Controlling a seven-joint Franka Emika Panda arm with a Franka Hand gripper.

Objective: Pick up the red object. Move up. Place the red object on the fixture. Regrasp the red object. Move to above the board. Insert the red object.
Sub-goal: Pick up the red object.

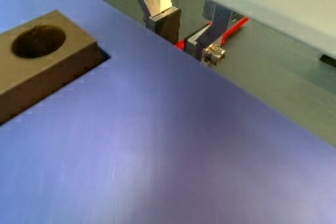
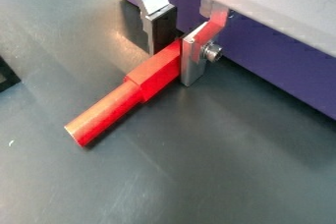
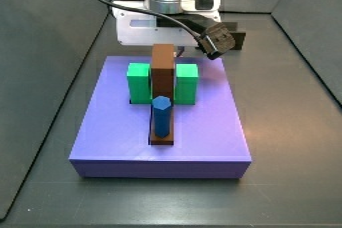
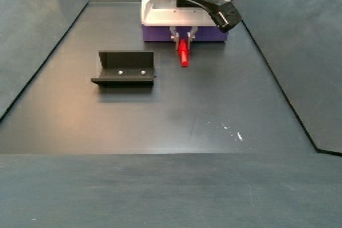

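Nearest the lens in a wrist view lies the free end of the red object [image 2: 125, 100], a long red bar flat on the dark grey floor [image 2: 197, 169]. Its other end sits between the gripper [image 2: 178, 46] fingers, whose silver plates stand close on either side of it; whether the pads actually press it I cannot tell. The gripper is low at the floor, just beside the wall of the purple board [image 2: 282, 56].

In a side view the red object [image 4: 183, 51] points away from the board [image 4: 160, 34] toward the near side, with wide bare floor [image 4: 174, 112] around it. The fixture [image 4: 123, 69] stands to its left, apart from it, its open bracket holding nothing.

In a side view the board [image 3: 167, 122] carries two green blocks [image 3: 140, 82], a tall brown block [image 3: 163, 67] between them and a blue cylinder [image 3: 160, 117] standing in the brown strip in front. The gripper [image 3: 171, 42] is behind the board's far edge. A brown block with a round hole [image 1: 39, 56] lies on the board.
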